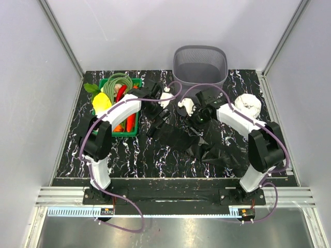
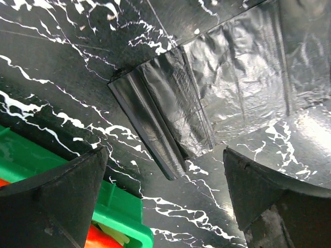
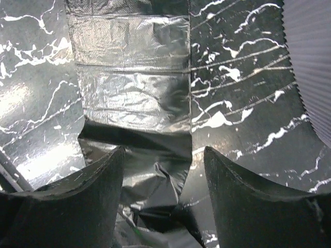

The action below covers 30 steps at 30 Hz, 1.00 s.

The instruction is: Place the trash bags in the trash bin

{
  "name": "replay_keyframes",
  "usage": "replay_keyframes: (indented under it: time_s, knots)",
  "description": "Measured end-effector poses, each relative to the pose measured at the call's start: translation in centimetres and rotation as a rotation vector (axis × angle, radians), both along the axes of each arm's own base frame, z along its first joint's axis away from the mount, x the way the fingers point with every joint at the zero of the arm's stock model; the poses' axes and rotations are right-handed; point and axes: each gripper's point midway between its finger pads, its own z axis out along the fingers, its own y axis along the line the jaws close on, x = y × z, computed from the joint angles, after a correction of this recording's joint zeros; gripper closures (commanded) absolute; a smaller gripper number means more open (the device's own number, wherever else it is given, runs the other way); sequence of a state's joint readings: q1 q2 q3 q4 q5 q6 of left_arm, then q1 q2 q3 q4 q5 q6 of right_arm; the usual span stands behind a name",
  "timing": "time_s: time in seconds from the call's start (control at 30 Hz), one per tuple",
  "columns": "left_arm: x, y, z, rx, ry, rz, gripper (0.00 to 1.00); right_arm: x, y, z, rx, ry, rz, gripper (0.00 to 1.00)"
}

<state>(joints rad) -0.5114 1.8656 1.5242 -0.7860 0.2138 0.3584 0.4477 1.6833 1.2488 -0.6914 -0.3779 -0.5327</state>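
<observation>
Right gripper (image 3: 163, 204) stands partly open, its fingers either side of a flattened black bag without pinching it. The left gripper (image 2: 165, 199) is spread wide with nothing in it, poised over a folded strip of film.

The trash bags (image 1: 207, 143) lie on the table (image 1: 129, 155) between the two arms, one in a crumpled heap and others pressed flat. None is in the trash bin (image 1: 200, 64), which stands at the far edge.

The film looks almost weightless, limp and slick. A flat sheet probably gives the fingers nothing to bite, so a raised fold or the bunched ridge seems the better hold. Once lifted, a bag will likely trail and may drag its neighbours.

The overhead view alone shows the whole spread: the heap, the bin, the green crate (image 1: 120, 106) to the left and the white roll (image 1: 248, 103) to the right. It hides whether either gripper touches film. The left wrist view shows the thick folded edge (image 2: 155, 129) of one bag. The right wrist view shows the creases of another and the bin's mesh wall just beside it.
</observation>
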Motion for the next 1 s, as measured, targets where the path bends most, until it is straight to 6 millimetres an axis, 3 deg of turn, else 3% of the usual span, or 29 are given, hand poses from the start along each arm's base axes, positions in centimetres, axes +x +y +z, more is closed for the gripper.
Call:
replay_keyframes:
  time_s: [0.1,0.33,0.5,0.73,0.87,1.0]
  knots:
    - [0.2,0.6,-1.6,0.023,0.034,0.006,0.04,0.1,1.2,-1.5,0.007,-0.011,0.019,0.37]
    - [0.7,1.4,-4.6,0.062,0.09,0.025,0.14,-0.8,0.9,-5.4,-0.029,0.027,0.023,0.49]
    - [1.1,1.3,-6.4,0.084,0.121,0.028,0.25,-2.3,1.0,-7.3,-0.069,0.037,0.076,0.64]
    - [1.5,1.1,-7.5,0.093,0.134,0.03,0.34,-1.2,1.0,-7.7,-0.107,-0.039,0.123,0.92]
    - [1.4,1.1,-7.6,0.095,0.138,0.031,0.43,-0.6,0.5,-7.8,-0.144,-0.092,0.144,1.0]
    - [1.4,1.1,-7.6,0.093,0.142,0.03,0.52,0.0,-0.6,-7.8,-0.204,-0.178,0.159,1.0]
